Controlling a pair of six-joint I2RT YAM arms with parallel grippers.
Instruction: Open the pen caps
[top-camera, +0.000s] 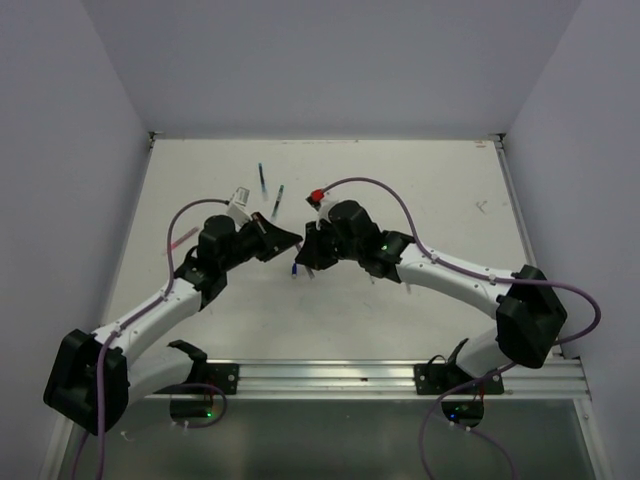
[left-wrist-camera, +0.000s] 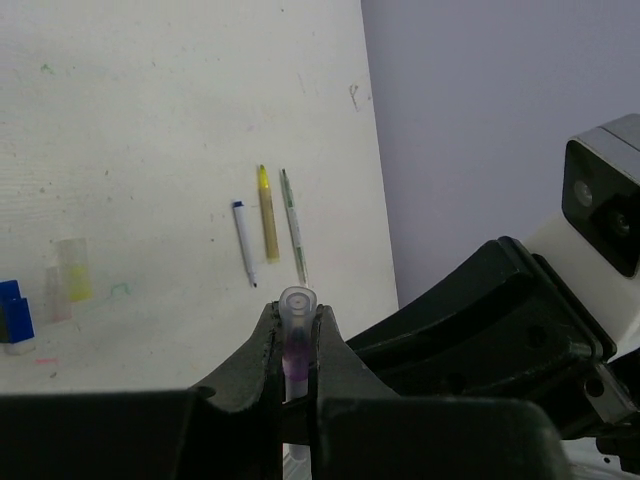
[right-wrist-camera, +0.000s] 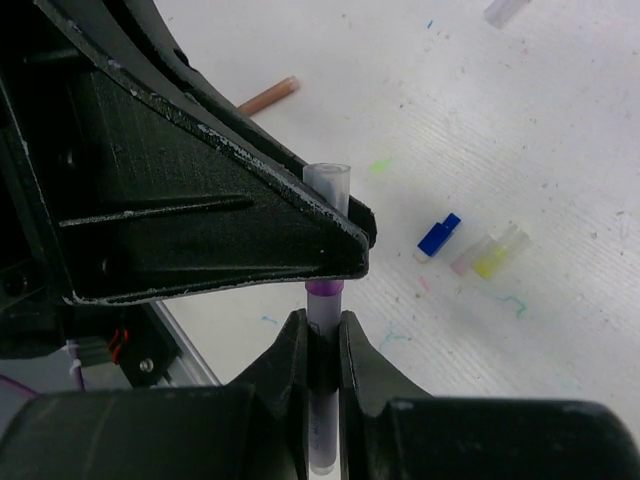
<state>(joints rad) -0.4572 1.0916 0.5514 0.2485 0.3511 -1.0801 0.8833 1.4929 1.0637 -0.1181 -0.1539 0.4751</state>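
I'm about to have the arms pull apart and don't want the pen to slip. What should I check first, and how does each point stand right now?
1. Left gripper shut on the pen cap: ok.
2. Right gripper shut on the purple pen: ok.
3. Cap and pen in one straight line between the grippers: ok, judged from the right wrist view.
4. Cap already loose from the pen: cannot tell; the left gripper hides the joint.
5. Loose blue cap and yellow cap clear of the held pen: ok, both lie off to the side.
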